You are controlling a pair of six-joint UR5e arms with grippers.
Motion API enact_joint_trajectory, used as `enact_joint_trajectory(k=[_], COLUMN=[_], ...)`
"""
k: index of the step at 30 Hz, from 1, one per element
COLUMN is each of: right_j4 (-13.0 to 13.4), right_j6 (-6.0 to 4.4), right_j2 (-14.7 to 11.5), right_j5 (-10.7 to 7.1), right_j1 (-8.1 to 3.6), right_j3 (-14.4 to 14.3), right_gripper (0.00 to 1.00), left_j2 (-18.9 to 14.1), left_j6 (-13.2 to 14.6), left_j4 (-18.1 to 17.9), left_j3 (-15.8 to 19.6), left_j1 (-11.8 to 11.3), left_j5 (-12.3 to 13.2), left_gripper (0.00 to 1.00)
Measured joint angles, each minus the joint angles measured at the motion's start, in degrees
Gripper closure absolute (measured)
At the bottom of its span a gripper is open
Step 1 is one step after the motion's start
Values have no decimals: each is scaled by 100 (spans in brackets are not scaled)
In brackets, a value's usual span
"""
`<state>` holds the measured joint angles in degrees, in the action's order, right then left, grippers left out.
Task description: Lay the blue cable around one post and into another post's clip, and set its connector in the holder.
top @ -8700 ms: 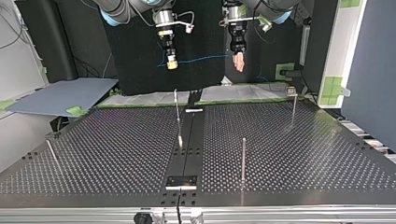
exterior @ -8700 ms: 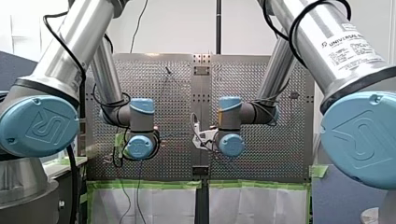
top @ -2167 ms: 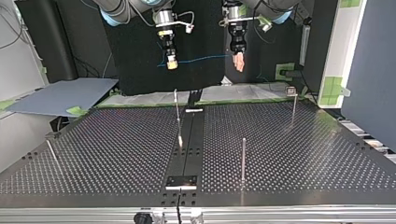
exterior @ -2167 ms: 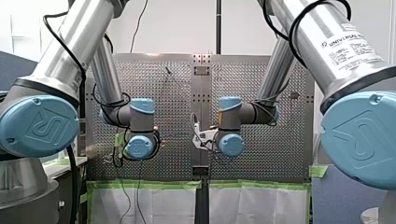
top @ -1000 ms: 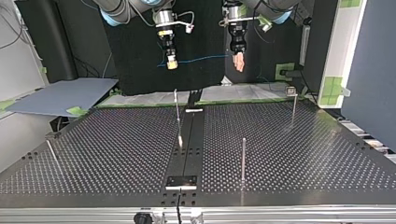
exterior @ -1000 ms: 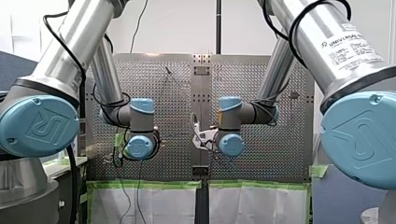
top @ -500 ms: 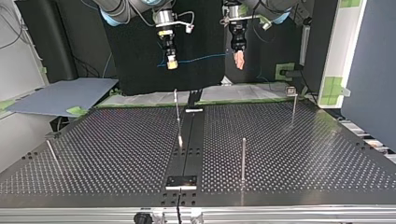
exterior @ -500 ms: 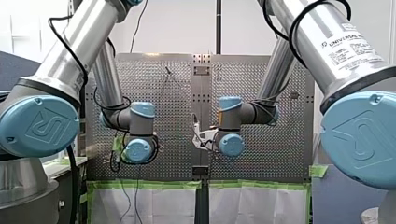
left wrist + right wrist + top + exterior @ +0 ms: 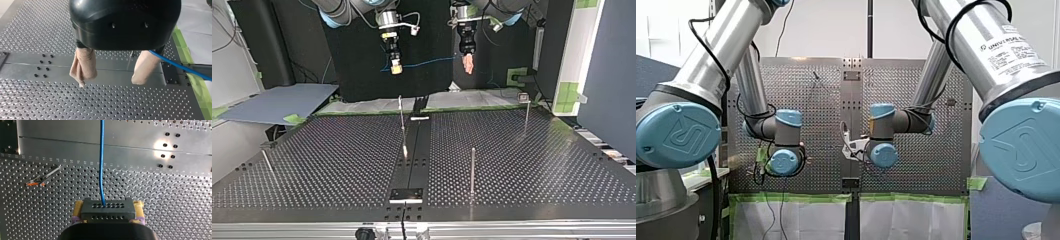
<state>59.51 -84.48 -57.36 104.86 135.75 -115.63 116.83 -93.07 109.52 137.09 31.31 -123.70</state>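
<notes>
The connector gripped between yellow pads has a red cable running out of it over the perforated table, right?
No: the cable is blue, not red, as the right wrist view shows. It does run out of the connector gripped between yellow pads, over the perforated table.

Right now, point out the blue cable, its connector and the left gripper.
blue cable [image 9: 101, 162], right wrist view, middle of its straight run
connector [image 9: 108, 209], right wrist view, black block's perforated face
left gripper [image 9: 111, 75], left wrist view, midway between its fingertips

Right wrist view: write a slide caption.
Yellow-padded right gripper clamps a black perforated connector, its blue cable running ahead over the perforated metal table.
</notes>
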Motion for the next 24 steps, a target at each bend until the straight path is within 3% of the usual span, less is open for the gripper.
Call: enact_joint_trajectory(k=[3,10,19,24], right_j4=[-37,-431,-983,-1149], right_j6=[4,9,8,9], right_j2=[38,329,368,369], right_j5=[35,110,114,114], right_j1=[38,330,368,369], right_j3=[31,84,87,88], right_gripper=[99,99,99,99], left_j2=[0,0,0,0], left_j6=[0,0,0,0], left_j4=[0,0,0,0], left_j3=[0,0,0,0], left_j1=[0,0,0,0], left_j5=[0,0,0,0], left_gripper=[0,0,0,0])
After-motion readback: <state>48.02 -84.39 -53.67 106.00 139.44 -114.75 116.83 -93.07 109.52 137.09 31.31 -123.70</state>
